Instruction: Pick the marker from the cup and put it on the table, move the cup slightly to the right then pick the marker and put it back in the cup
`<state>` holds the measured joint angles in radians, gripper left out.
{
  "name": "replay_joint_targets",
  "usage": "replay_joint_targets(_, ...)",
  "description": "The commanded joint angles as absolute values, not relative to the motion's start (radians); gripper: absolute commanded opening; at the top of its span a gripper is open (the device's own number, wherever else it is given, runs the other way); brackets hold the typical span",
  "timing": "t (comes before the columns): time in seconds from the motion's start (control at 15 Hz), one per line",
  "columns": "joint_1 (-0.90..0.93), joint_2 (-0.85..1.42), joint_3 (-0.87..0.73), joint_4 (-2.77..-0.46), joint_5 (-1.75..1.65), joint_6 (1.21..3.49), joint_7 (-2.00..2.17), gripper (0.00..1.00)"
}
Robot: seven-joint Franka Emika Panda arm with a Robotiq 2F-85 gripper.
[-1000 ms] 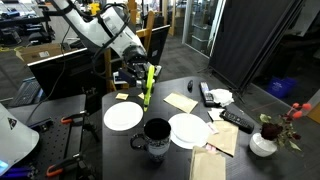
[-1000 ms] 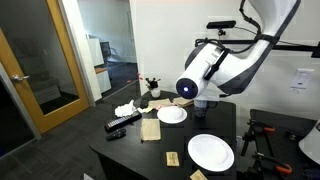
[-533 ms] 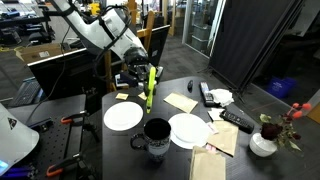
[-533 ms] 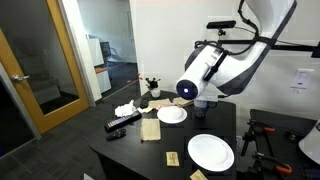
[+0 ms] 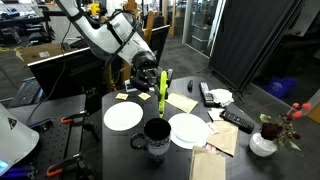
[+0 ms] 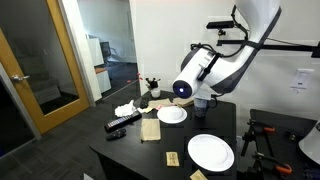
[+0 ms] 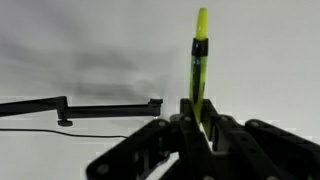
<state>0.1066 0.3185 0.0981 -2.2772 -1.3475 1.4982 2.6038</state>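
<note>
Counter (image 6: 128, 152): dark, rounded edge.
Plates: white plate (image 5: 123, 116), second white plate (image 5: 188, 130).
Cup (image 5: 157, 138): between the plates (dark mug).
Remote (image 5: 237, 121): black, beside papers.

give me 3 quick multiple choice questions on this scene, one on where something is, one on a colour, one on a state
1. Where does the cup stand?
A. between the two white plates
B. on a plate
C. on the floor

2. What colour is the marker?
A. red
B. yellow-green
C. blue

3. What state is the gripper in?
A. open and empty
B. shut on the cup's handle
C. shut on the marker, which is held upright

Answers: 1 A, a plate lies on each side of the cup in an exterior view; 2 B, the wrist view shows the same colour; 3 C, the marker points down out of the closed jaws.
</note>
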Motion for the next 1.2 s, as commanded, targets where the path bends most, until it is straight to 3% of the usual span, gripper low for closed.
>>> replay_joint_targets(0.0, 0.09, 0.347, 0.093, -2.223, -1.362, 1.515, 2.604, 0.04)
replay_joint_targets(1.13, 0.092, 0.385, 0.098, -2.241, -1.288, 1.499, 2.596, 0.04)
